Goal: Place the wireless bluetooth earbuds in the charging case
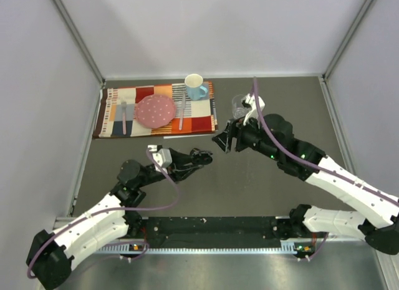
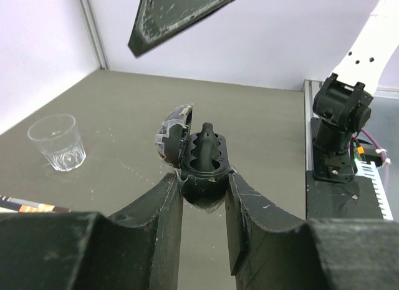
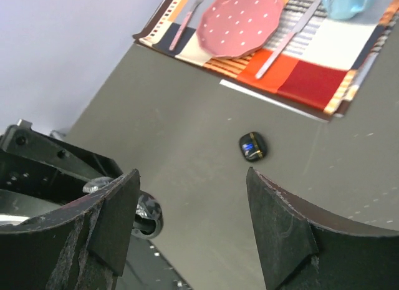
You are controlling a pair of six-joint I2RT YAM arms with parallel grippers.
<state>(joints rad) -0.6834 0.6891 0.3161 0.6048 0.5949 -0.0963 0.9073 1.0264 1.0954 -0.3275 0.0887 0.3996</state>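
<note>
The left gripper (image 2: 204, 179) is pinched narrow on the lower end of the open case (image 2: 206, 162). The case sits at the centre of the left wrist view with its lid (image 2: 173, 131) swung to the left, and one dark earbud (image 2: 206, 139) appears to be seated in a socket; I cannot make out any other earbud. The right gripper (image 3: 190, 178) is spread wide and holds nothing. It hangs over a small black object (image 3: 252, 146) on the table (image 3: 187, 115), in the middle of the right wrist view below the edge of the placemat (image 3: 312, 72). Whether that object is an earbud or a second, closed case is unclear. The main risk is that those broad fingers close off-centre on so small and glossy a piece and flick it away instead of gripping it. The case is held only by its base, so a push from above could twist it or shake the seated earbud loose. In the top view the two grippers are close together near the centre and could knock each other.
</note>
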